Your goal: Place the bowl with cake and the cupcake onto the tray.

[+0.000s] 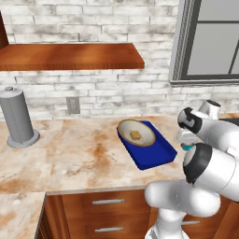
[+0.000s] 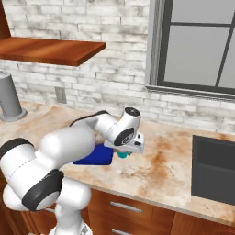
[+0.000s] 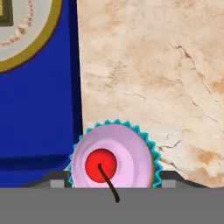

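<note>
The tan bowl with cake (image 1: 136, 132) rests on the far half of the dark blue tray (image 1: 156, 158), with the yellow cake cube at its centre. In the hand view the bowl (image 3: 24, 41) shows at top left, with bare tray (image 3: 39, 109) below it. The cupcake (image 3: 113, 159), with teal wrapper, pink frosting and a red cherry, sits between my fingertips (image 3: 168, 180), overlapping the tray's right edge. My gripper (image 1: 186, 143) is shut on the cupcake (image 1: 187, 147) just right of the tray. From the right base view, the gripper (image 2: 125, 151) holds the cupcake (image 2: 122, 155) beside the tray (image 2: 94, 158).
A grey cylinder (image 1: 16, 119) stands at the counter's far left. A wooden shelf (image 1: 70, 55) hangs above the counter, and an outlet (image 1: 73, 105) is on the brick wall. A dark sink (image 2: 215, 167) lies to the right, with bare marble counter (image 2: 160, 160) between it and the tray.
</note>
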